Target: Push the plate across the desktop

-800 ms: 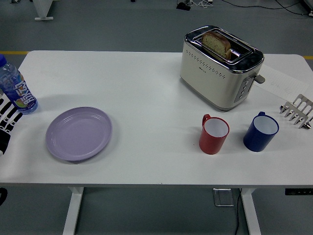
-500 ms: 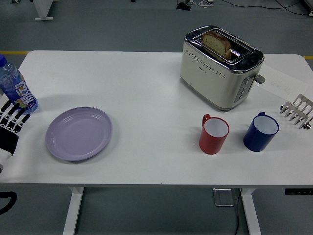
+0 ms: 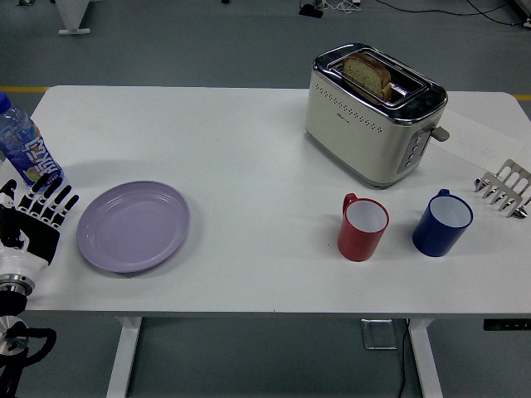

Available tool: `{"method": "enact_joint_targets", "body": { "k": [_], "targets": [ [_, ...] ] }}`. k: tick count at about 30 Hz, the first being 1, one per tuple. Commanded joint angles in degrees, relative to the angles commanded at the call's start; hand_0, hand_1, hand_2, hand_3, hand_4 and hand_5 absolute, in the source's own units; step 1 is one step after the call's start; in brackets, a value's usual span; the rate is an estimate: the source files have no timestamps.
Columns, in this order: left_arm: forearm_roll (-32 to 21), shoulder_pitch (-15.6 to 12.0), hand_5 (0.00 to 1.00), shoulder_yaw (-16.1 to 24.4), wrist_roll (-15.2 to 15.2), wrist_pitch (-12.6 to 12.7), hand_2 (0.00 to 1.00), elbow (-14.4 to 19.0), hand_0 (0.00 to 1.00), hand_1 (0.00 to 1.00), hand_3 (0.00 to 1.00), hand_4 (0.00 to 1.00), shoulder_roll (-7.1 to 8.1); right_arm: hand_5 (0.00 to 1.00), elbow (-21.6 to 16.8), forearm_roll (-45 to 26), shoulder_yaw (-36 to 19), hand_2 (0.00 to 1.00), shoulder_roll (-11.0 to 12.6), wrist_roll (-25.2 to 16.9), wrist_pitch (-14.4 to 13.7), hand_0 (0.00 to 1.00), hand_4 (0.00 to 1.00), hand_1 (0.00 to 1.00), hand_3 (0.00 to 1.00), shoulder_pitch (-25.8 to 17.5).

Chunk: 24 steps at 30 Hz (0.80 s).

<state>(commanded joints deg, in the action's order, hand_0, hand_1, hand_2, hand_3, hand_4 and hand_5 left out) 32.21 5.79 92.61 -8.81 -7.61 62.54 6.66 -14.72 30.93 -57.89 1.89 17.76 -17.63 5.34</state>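
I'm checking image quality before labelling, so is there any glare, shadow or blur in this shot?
Head view: even overhead light, sharp throughout; bright reflections on the toaster chrome top; soft short shadows under the plate and both mugs; the left robot hand at the left edge shows no obvious motion blur.

The table (image 3: 249, 149) is white, with rounded far corners and a matte top that shows soft, even overhead light and faint shadows. Below its near edge, two white legs (image 3: 124, 356) descend to the floor (image 3: 166, 41), and a black cable (image 3: 405, 365) hangs beside the right leg. The floor is grey-blue and smooth. Beyond the table's far edge, a yellow line (image 3: 23, 89) marks the floor at the left, a white furniture base (image 3: 75, 16) stands further back, and dark cables (image 3: 431, 10) trail at the far right (partly cropped).
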Motion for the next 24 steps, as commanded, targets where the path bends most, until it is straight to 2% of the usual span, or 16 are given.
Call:
{"method": "enact_joint_targets", "body": {
  "k": [3, 24],
  "targets": [
    [0.3, 0.2, 0.998, -0.1, -0.3, -0.2, 0.734, -0.4, 0.738, 0.773, 0.682, 0.595, -0.86, 0.53, 0.0, 0.1, -0.1, 0.61, -0.1, 0.1, 0.0, 0.578, 0.225, 0.518, 0.579, 0.0],
    [0.1, 2.8, 0.998, -1.1, -2.3, -0.1, 0.742, -3.5, 0.751, 0.778, 0.681, 0.592, -2.96, 0.526, 0.0, 0.7, -0.2, 0.609, 0.0, 0.2, 0.3, 0.578, 0.225, 0.518, 0.579, 0.5]
  ]
}}
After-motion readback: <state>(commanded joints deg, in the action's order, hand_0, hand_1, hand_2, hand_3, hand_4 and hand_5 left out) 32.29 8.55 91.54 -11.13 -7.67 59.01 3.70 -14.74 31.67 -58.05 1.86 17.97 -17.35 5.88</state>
